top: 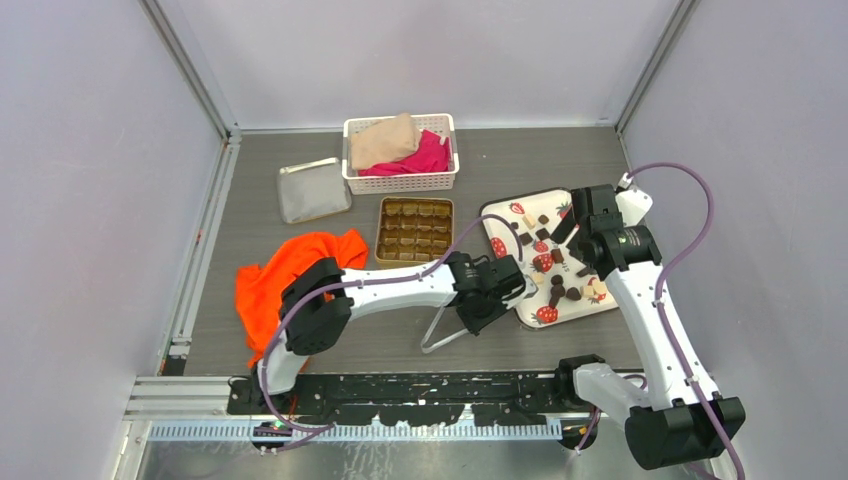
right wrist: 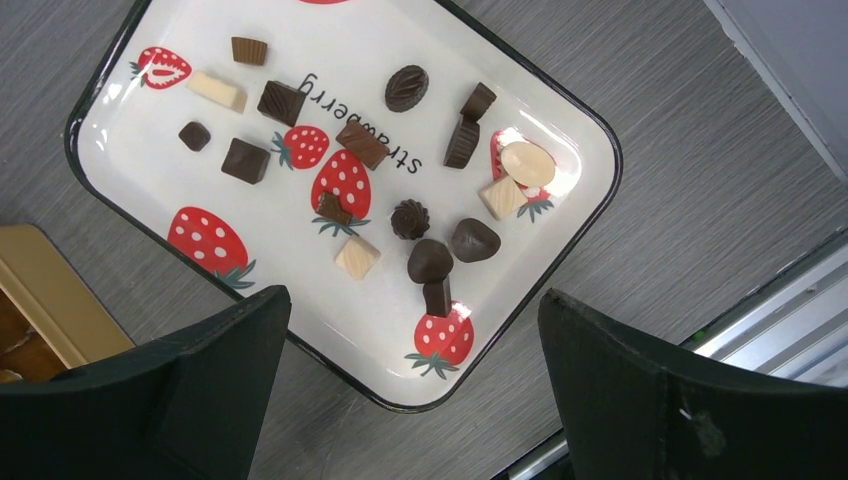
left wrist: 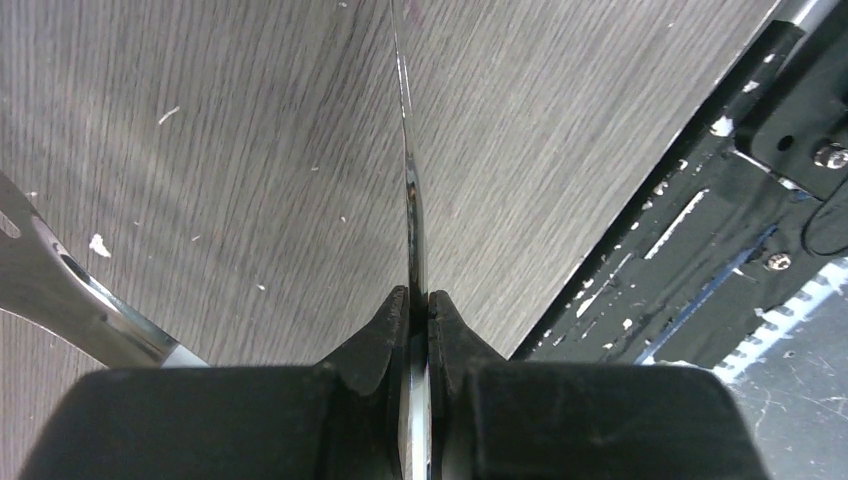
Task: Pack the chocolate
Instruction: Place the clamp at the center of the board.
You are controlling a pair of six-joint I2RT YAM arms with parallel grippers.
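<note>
A dark grey wood-grain table (top: 520, 160) lies under me, boxed in by pale lilac walls (top: 100, 150). I have two pincers. My left pincer (left wrist: 418, 300) is clenched tight on one thin blade of the metal tongs (left wrist: 411, 200), the single pair here, whose other blade splays away to that pincer's left, over bare table. My right pincer (right wrist: 410, 300) is released, its fingers (right wrist: 200, 380) spread wide, and it hovers over the one strawberry-print tray (right wrist: 520, 90). All the chocolate (right wrist: 430, 260) lies loose on that tray, straight below the right pincer: I count seventeen pieces, thirteen dark or brown and four cream-white. None touches my fingers. One gold tin (top: 415, 230) with brown compartments sits to the right pincer's left and just beyond the left pincer. My left arm and its cable stretch across the table in front of the tin, the cable looping up past the tray's left edge. Farther beyond the left pincer stands one white basket (top: 400, 183) holding two cloths, one beige and one pink, with one silvery lid (top: 313, 190) just beside it. One orange cloth (top: 290, 270) is heaped well to the left pincer's left, partly under my left arm
</note>
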